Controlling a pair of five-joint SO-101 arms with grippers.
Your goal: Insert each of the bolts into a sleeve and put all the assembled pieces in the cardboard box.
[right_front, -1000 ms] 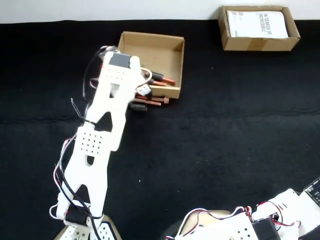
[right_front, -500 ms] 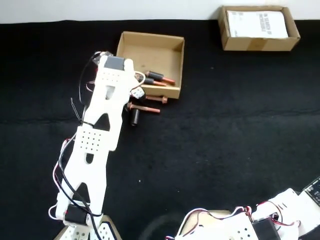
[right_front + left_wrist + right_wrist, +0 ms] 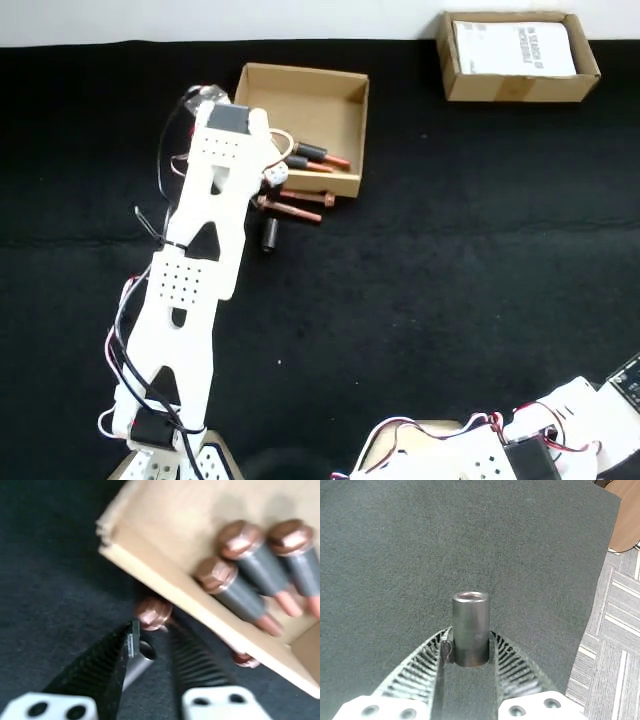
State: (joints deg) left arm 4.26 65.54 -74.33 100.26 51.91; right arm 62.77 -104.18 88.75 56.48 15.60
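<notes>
Held sleeve: a short dark grey metal sleeve (image 3: 470, 630) with an open, lighter rim. It stands upright between the two ribbed black fingers of the right gripper (image 3: 469, 647), which are closed against its lower half, above the black cloth (image 3: 395, 555).

Loose sleeve: a second, black sleeve (image 3: 269, 234) lies on its side on the cloth, just in front of the cardboard box and near the loose bolts.

Loose bolts: two copper-coloured bolts (image 3: 296, 207) lie on the cloth close along the outside of the box's near wall. The hexagonal flanged head of one (image 3: 153, 612) lies just beside that wall.

Left gripper: the left gripper (image 3: 150, 647) hangs over the cloth by the box's near corner. Its fingers are apart with nothing clamped between them, and the bolt head lies just past their tips.

Cardboard box: the open brown cardboard box (image 3: 255, 85) sits on the cloth at the far end of the left arm.

Box contents: three assembled pieces (image 3: 235, 585) lie side by side against the near wall. Each has a copper head, a grey sleeve round the shank and a copper tip poking out.

Second box: another cardboard box (image 3: 455, 85) sits at the cloth's far right edge, well apart, with a printed sheet of paper (image 3: 515, 47) inside.
</notes>
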